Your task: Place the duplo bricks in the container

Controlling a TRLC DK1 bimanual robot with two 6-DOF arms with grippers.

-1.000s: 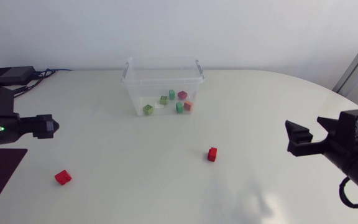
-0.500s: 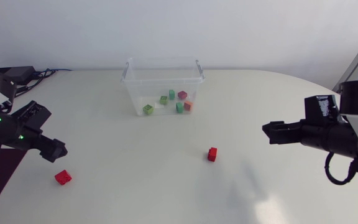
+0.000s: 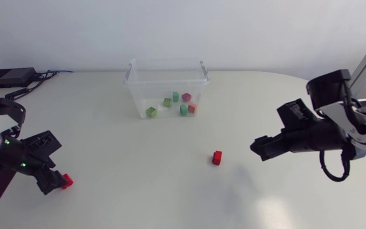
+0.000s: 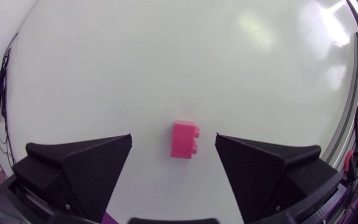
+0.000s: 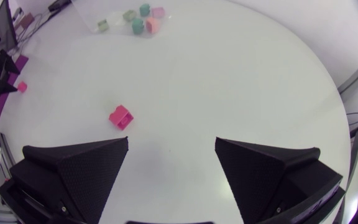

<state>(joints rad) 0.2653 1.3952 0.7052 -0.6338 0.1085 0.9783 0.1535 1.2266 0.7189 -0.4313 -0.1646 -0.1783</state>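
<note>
Close to the near left corner of the tabletop (image 3: pixel 138 197), my left gripper (image 4: pixel 173 137) hangs low with its fingers spread wide. A red brick (image 4: pixel 184 139) lies flat on the surface between them, and neither finger touches it. From the head view only one end of that brick shows beside my black fingers.

Farther in, near the middle of the tabletop, a second red brick (image 3: pixel 216 158) sits alone. My right gripper (image 3: pixel 259 147) is over the right half, pointing toward it, fingers apart and holding nothing. The brick lies ahead of my fingertips, clear of them, as the right wrist view shows.

Toward the far edge, a little left of centre, stands the clear container (image 3: pixel 132 81). Inside it lie four green bricks (image 3: pixel 151 112), a dark red brick (image 3: pixel 186 97) and an orange brick (image 3: pixel 192 107), scattered across its floor. Both grippers are well apart from the container.
</note>
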